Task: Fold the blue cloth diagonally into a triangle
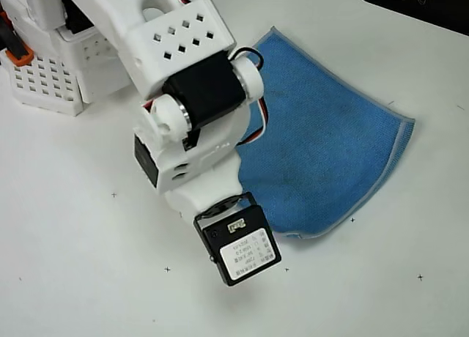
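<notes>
Cloth position: the medium-blue textured microfibre cloth with pale grey stitched edging (pixel 330 154) lies flat on the white bench (pixel 80 278), right of centre and toward the far edge in the overhead view. Its left portion runs under the white arm (pixel 183 95). Its outline already approaches a triangle, with one corner toward the right edge of the bench and a rounded near edge, so it may be partly folded; layering cannot be confirmed.

Handling: the material is judged light, soft and limp. It will likely sag and drag when lifted, and may slide on the smooth bench. Take hold at a free corner or on the stitched edging, pinching a single layer only.

Obstructions: the arm and its wrist camera module (pixel 238 249) cover the claw, so its state cannot be told. The left corner of the cloth is hidden. A dark object (pixel 418 0) is cut off at the far right corner.
</notes>
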